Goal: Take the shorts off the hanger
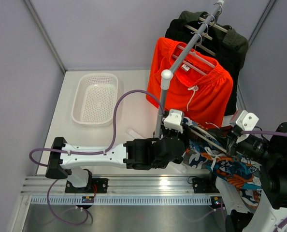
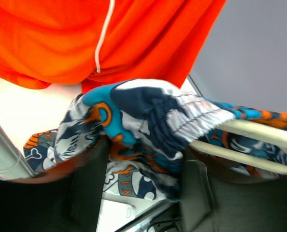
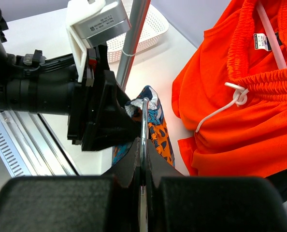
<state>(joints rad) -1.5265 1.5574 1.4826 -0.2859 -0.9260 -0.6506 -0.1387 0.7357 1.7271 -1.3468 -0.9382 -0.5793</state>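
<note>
The patterned shorts in blue, orange and white hang on a cream hanger held low at the front right. My left gripper stands around a bunched fold of their waistband, and the cloth touches both fingers. My right gripper is shut on the hanger's thin metal hook. The plain orange shorts with a white drawstring hang on the rack behind, on their own hanger. Both grippers meet close together beside the rack pole.
A white perforated basket sits on the table at the back left. Dark garments hang at the far end of the rack. Grey walls close in on both sides, and a metal rail runs along the near edge.
</note>
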